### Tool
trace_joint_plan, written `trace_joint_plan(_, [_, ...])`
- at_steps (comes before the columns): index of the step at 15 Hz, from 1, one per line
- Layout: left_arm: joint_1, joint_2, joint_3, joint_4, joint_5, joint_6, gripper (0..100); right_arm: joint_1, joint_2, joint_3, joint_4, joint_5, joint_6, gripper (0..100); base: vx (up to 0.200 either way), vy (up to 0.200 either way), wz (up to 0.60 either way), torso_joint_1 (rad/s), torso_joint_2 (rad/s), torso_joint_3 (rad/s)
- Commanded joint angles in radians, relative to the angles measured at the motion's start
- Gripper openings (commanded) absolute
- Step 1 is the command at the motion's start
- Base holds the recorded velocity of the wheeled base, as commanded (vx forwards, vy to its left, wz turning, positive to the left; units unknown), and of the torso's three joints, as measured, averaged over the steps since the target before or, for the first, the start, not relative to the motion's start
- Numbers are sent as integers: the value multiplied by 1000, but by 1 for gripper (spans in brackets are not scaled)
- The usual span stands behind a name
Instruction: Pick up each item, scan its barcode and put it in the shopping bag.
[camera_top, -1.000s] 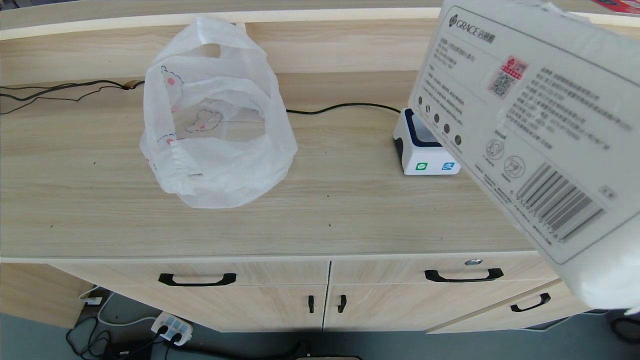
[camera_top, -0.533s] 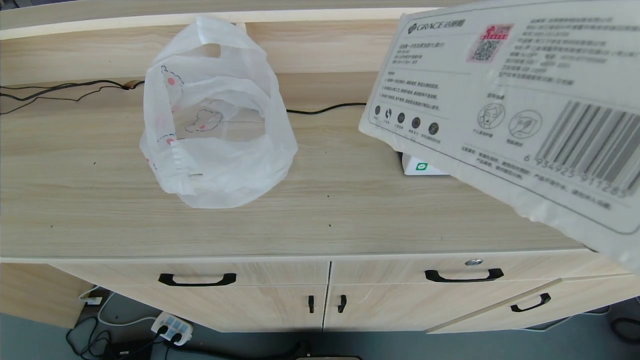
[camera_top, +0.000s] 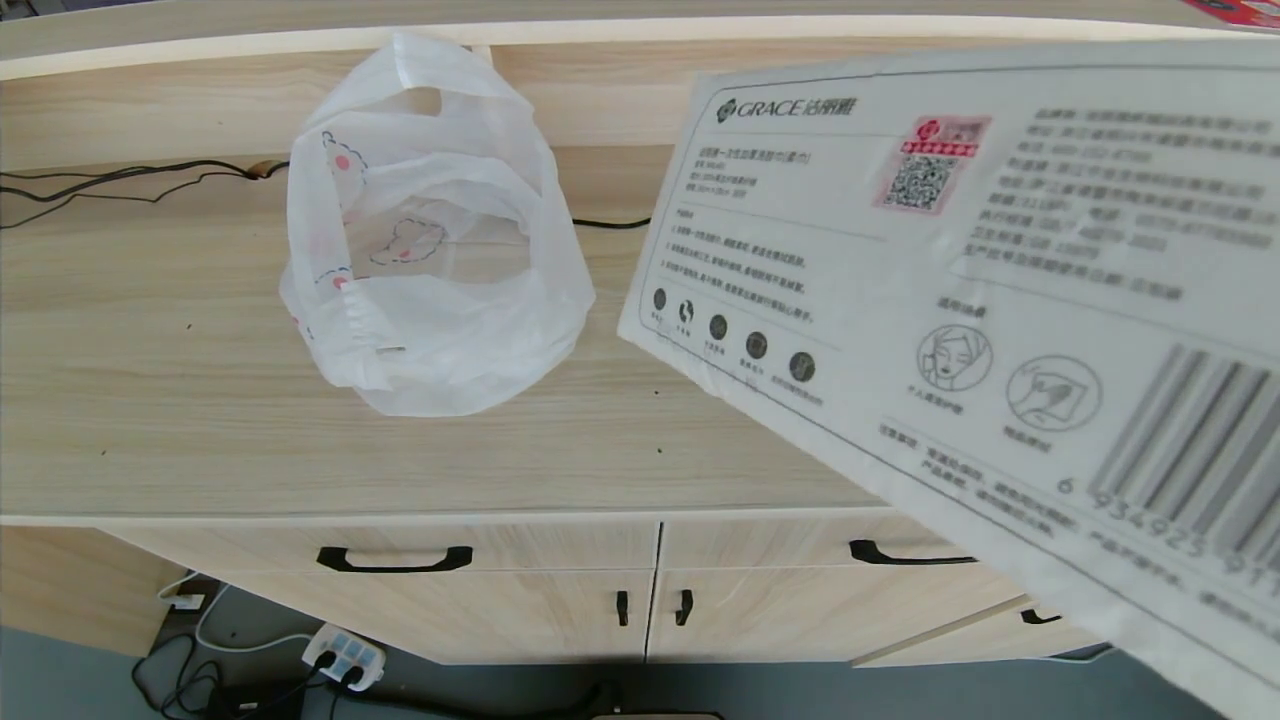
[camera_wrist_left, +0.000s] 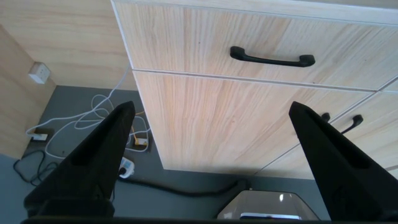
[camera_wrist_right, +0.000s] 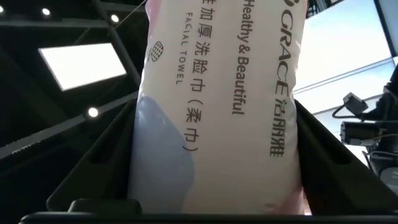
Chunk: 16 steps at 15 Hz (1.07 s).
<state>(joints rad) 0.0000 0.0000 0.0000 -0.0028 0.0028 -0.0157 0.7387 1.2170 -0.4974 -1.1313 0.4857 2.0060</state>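
A large white facial-towel pack (camera_top: 960, 300) hangs close before the head camera over the right half of the wooden counter (camera_top: 200, 420), its printed back and barcode (camera_top: 1190, 450) facing up. In the right wrist view my right gripper (camera_wrist_right: 217, 162) is shut on this pack (camera_wrist_right: 217, 93), one dark finger on each side. The white, translucent shopping bag (camera_top: 430, 250) stands open on the counter at centre left, apart from the pack. My left gripper (camera_wrist_left: 211, 162) is open with nothing in it, low in front of the cabinet drawers (camera_wrist_left: 267, 59).
A black cable (camera_top: 600, 222) runs along the counter behind the bag, and thinner wires (camera_top: 120, 180) lie at the back left. A raised ledge (camera_top: 200, 45) borders the counter's rear. Drawer handles (camera_top: 395, 560) sit below the front edge; a power strip (camera_top: 343, 655) lies on the floor.
The pack has swung left and nearer the head camera, turning flatter, and now covers the small white scanner seen earlier at the right. The bag has stayed put.
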Motion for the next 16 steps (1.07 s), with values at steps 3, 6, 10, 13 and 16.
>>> trace_joint_plan(3, [0, 0, 0, 0, 0, -1, 100, 67, 75, -6, -12, 4, 19, 0, 0, 0, 0, 0, 0, 0])
trace_joint_plan(6, [0, 0, 0, 0, 0, 0, 100, 74, 141, -24, -131, 5, 65, 0, 0, 0, 0, 0, 0, 0])
trace_joint_plan(10, [0, 0, 0, 0, 0, -1, 100, 77, 148, -3, -197, 4, 132, 0, 0, 0, 0, 0, 0, 0])
trace_joint_plan(13, [0, 0, 0, 0, 2, -1, 100, 77, 154, -4, -199, 5, 126, 0, 0, 0, 0, 0, 0, 0])
trace_joint_plan(16, [0, 0, 0, 0, 0, 0, 100, 70, 154, 23, -199, 71, -115, 0, 0, 0, 0, 0, 0, 0])
